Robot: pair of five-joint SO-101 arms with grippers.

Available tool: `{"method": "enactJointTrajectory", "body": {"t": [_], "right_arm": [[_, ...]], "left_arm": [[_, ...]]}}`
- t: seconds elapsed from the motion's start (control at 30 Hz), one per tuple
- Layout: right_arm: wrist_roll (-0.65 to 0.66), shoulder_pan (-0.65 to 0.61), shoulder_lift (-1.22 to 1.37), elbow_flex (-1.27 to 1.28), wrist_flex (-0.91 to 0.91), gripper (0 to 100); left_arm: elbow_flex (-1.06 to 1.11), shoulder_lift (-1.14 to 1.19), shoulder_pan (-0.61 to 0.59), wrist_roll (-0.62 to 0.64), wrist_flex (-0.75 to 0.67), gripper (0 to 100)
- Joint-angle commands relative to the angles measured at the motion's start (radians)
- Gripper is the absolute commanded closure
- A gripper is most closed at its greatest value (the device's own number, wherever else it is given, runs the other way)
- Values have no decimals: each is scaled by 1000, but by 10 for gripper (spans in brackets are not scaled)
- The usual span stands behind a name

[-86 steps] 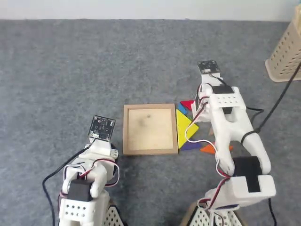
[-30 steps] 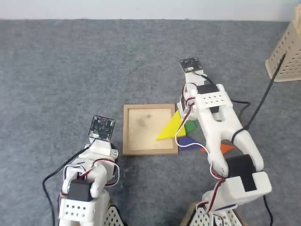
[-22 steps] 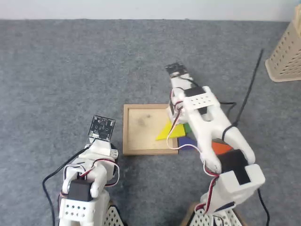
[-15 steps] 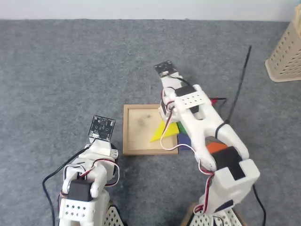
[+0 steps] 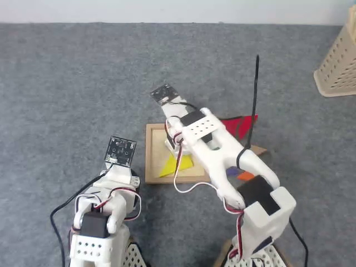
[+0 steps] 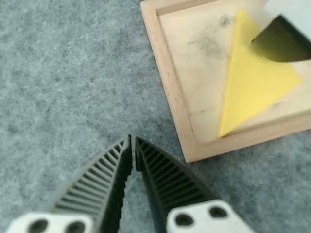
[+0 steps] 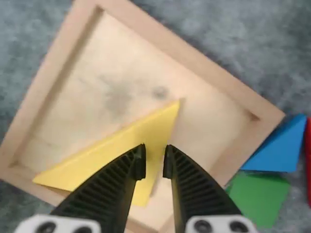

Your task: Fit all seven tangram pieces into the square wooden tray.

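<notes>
Grey carpet [image 5: 83, 72] covers the tabletop, w/ two white arms at its near edge. The R arm [image 5: 222, 156] stretches diagonally across to the square wooden tray [image 5: 149, 156] at centre. The L arm [image 5: 105, 206] is folded back at the near-left, short of the tray. A slotted beige bin [image 5: 339, 55] stands at the far-right edge, well apart from the rest.

Inside the tray is the yellow triangle [image 5: 169, 167], lying toward the near side w/ one corner by the near rim. The R gripper [image 7: 154, 158] is over it, claw narrow, jaws nipping the triangle nr its long edge. The L gripper [image 6: 132, 141] hangs above the carpet just off the tray's near corner, claw closed to a sliver w/ nothing in it.

Other pieces lie on the carpet outside the tray's right side: a red piece [image 5: 236, 123] farthest back, then a blue triangle [image 7: 282, 148] just beside the rim, a green piece [image 7: 257, 194] next to it, and an orange piece [image 5: 246, 176] part-hidden by the R arm.
</notes>
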Motion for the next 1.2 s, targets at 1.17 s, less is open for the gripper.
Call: {"method": "enactJointTrajectory", "body": {"t": [1.17], "right_arm": [[180, -134, -48, 74, -127, 797]], "left_arm": [[-19, -20, 0, 9, 6, 988]]}}
